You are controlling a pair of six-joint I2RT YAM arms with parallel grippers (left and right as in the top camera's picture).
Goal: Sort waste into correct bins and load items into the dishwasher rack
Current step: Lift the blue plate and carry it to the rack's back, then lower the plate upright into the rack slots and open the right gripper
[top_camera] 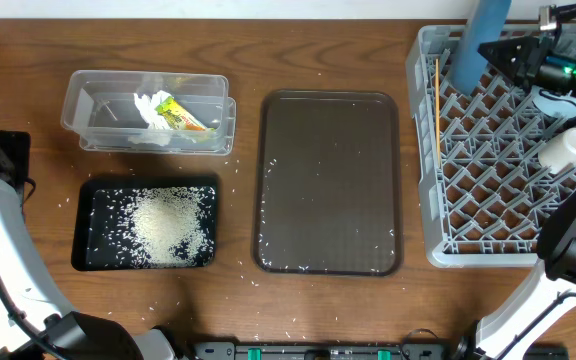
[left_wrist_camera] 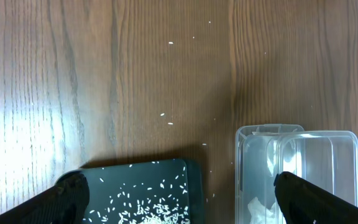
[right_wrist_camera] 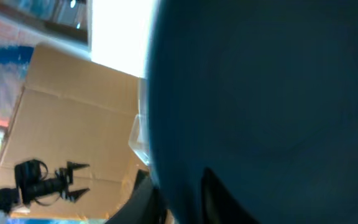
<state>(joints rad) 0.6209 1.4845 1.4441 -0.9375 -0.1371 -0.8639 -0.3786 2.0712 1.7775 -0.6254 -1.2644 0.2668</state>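
Robot lab, wood table (top_camera: 318, 50), cardbd box (right_wrist_camera: 73, 124)

Table (top_camera: 318, 45): wood grain, lightly varnished sheen. Tub (top_camera: 76, 105): clear glossy plastic. Black tray (top_camera: 81, 225): smooth, glossy. Serving tray (top_camera: 328, 170): brown, matt, finely textured. Rack (top_camera: 420, 150): grey matt plastic. Blue bowl (top_camera: 478, 40): smooth.

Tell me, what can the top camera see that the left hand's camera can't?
Only overhead: the grey dishwasher rack, and at it the dark blue bowl, white cup and chopsticks, plus the brown serving tray. Only left wrist: the left gripper, open, seen close up. Both: the black tray with rice and the clear tub.
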